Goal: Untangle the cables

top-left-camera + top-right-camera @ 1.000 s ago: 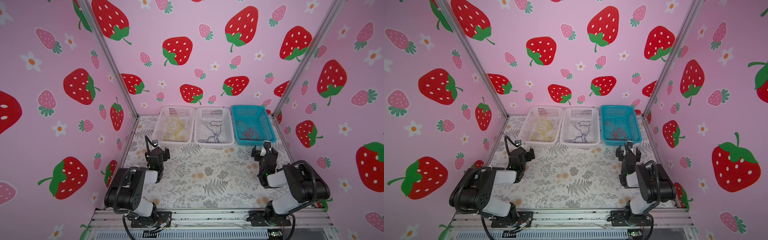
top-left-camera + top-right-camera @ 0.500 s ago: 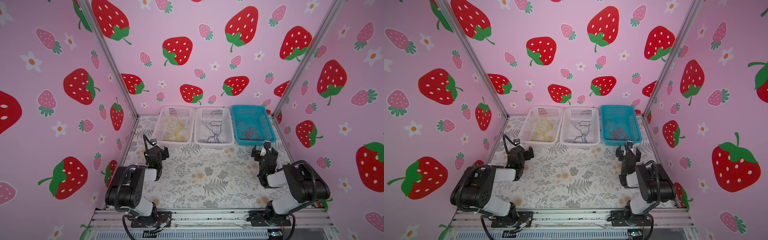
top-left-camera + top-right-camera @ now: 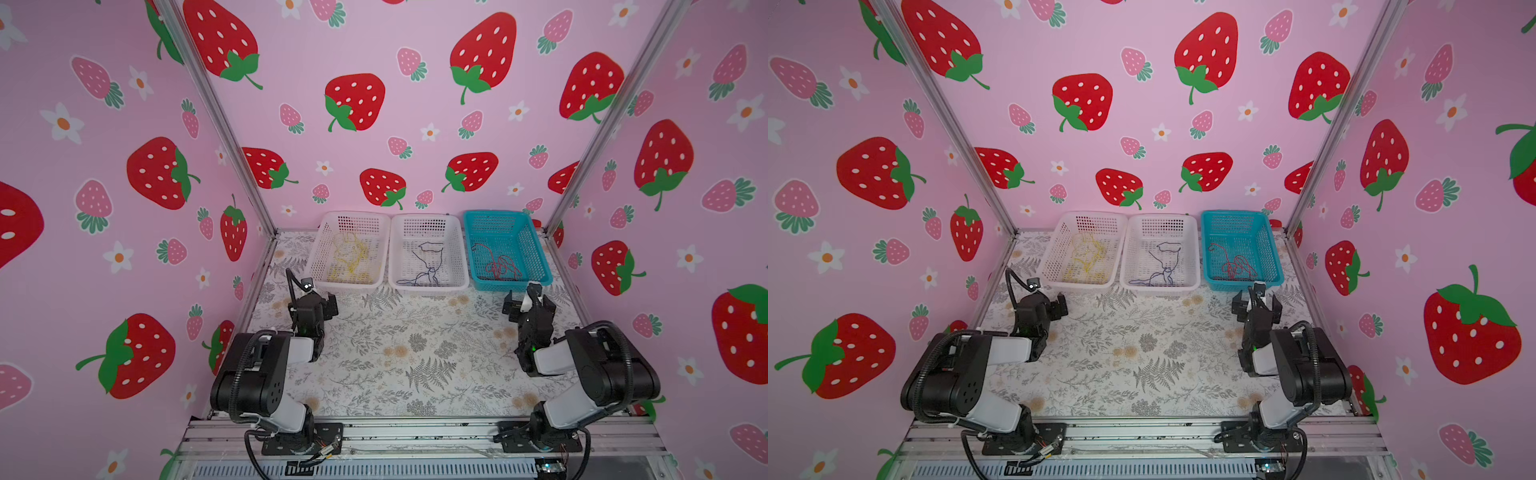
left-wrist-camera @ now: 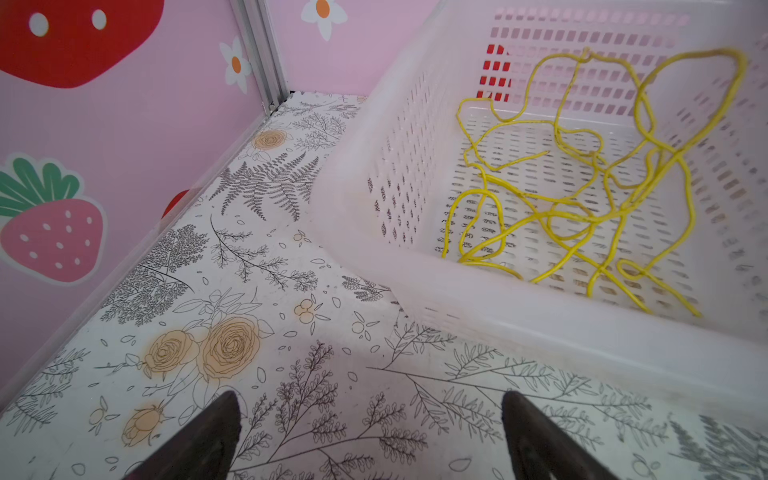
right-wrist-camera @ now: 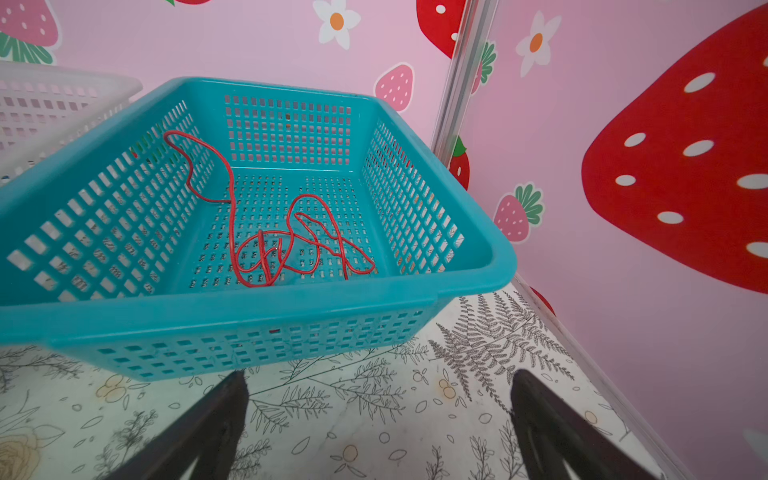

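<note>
My left gripper [image 4: 370, 401] and right gripper [image 5: 379, 380] both stand released and empty: the thin curly yellow wires [image 4: 582, 216] lie just ahead of the left in a white slotted plastic basket [image 4: 498, 328], the thin red wire [image 5: 266, 266] just ahead of the right in a teal plastic basket [image 5: 249, 307], and the dark blue wire [image 3: 430, 272] in a second white basket [image 3: 428, 287] between them.

Looking down from high in front in both top views, sharing everything. Low, close wrist views: white basket [image 4: 519, 328] upper right, teal basket [image 5: 208, 307] centre.

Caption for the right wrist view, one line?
Open right gripper hangs over the table before a teal basket holding a red cable.
</note>
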`<state>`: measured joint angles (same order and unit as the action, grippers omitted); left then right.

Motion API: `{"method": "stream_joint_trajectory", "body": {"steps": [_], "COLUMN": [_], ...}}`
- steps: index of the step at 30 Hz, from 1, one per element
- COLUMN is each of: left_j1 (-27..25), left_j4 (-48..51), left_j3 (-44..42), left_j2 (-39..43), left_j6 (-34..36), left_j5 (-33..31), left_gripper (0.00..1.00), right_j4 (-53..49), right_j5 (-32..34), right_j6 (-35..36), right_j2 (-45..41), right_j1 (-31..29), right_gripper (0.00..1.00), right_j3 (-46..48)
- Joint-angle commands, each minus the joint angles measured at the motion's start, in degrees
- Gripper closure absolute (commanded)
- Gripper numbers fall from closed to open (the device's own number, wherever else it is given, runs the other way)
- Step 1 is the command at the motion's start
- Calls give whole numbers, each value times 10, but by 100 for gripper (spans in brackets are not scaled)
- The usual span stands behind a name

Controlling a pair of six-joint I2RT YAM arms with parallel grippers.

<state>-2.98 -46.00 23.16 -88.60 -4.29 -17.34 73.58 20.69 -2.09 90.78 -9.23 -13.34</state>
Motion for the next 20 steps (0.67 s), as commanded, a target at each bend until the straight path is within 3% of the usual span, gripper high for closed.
{"method": "stream_joint_trajectory", "body": {"steps": [1,15,20], "left_j1": [2,2,2], "left_j4": [-6,-6,-6], "left_j3": [14,14,14], "left_j2": [-1,-1,0], "left_j6": [3,4,3], "left_j5": [2,2,2], "left_gripper": [1,1,1], "right_j4": [8,7,-2], "right_j5": [-1,-2,-47], "right_j6": [-3,-2,9], "right_j2": [-5,-4,-5], "right_j1": [2,3,6], "right_gripper": [1,1,1], "right_j3": [-9,-9,-13]}}
